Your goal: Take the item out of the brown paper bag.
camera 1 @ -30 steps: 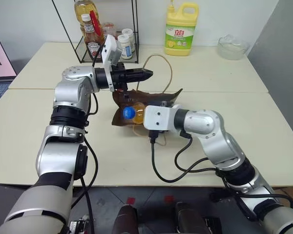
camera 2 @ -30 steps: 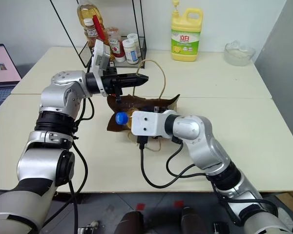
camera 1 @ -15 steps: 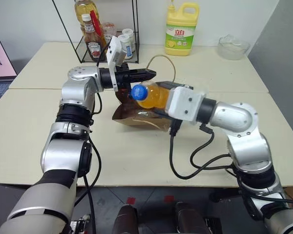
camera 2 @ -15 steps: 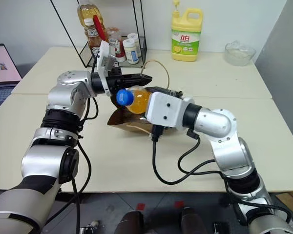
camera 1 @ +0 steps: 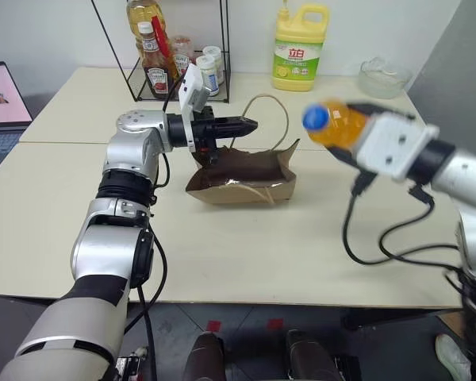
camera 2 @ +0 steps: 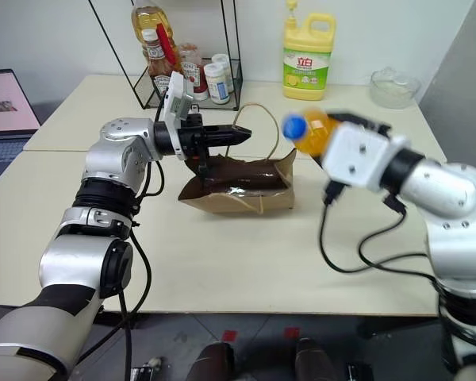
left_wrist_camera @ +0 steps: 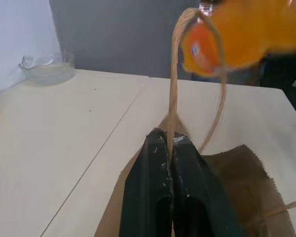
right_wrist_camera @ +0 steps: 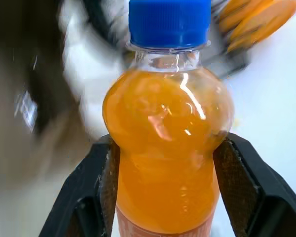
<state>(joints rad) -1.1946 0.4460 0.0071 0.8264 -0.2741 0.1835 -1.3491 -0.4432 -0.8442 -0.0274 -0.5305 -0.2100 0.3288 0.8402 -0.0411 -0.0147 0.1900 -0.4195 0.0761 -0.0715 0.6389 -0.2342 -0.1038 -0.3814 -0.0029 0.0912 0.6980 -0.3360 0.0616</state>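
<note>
The pale worktop (camera 1: 55,198) carries everything, with a seam running across it under the bag. At its far edge stands a black wire rack (camera 1: 163,48) holding a white-capped ketchup bottle (camera 1: 151,57), an oil bottle and small white jars. Right of the rack is a yellow detergent jug (camera 1: 299,49), and further right a clear glass bowl (camera 1: 381,77). A laptop (camera 1: 1,99) sits at the far left edge.

The brown bag (camera 1: 242,176) lies on the worktop near the middle, its mouth open and facing up, the inside dark. One twisted handle (camera 1: 271,119) loops up above the bag; the other lies slack against the front wall.

The left claw (camera 1: 246,125) points level toward the robot's right, above the bag's left end, its fingers pressed together on that raised handle, which the left wrist view shows pinched between the fingers (left_wrist_camera: 155,168).

The bottle (camera 1: 333,125) of orange liquid with its blue cap is out of the bag, in the air to the bag's right and well clear of it. The right claw (right_wrist_camera: 165,168) is clamped on its body, one finger (right_wrist_camera: 96,190) on each side, cap pointing toward the left claw.
</note>
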